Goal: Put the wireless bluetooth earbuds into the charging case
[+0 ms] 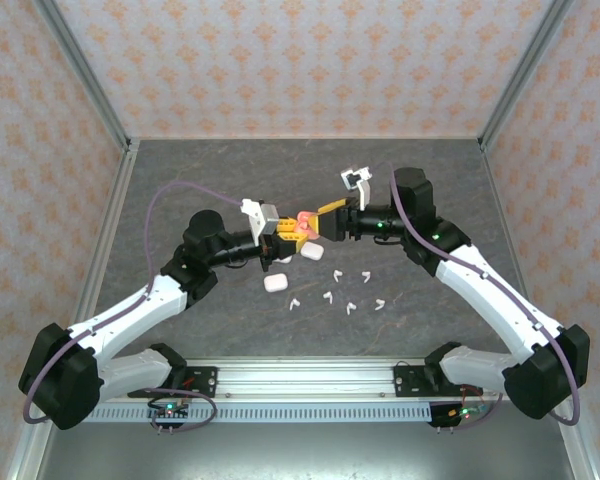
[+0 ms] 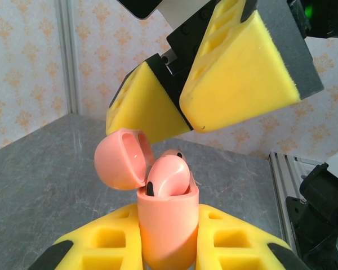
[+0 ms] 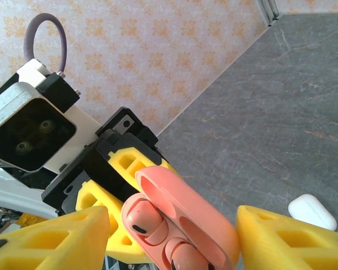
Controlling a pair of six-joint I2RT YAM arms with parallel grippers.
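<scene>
I'm looking at a grey, marble-veined table boxed in on three sides by cream walls printed with an orange floral motif. Bare metal posts run up the two back corners. Across the near edge lies a ribbed aluminium rail, with a slotted strip just below it.

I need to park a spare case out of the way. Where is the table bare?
Bare: the table's far strip between pink case and back wall; also the near strip between white earbuds and rail. Crowded: the middle, where earbuds and white cases lie.
</scene>
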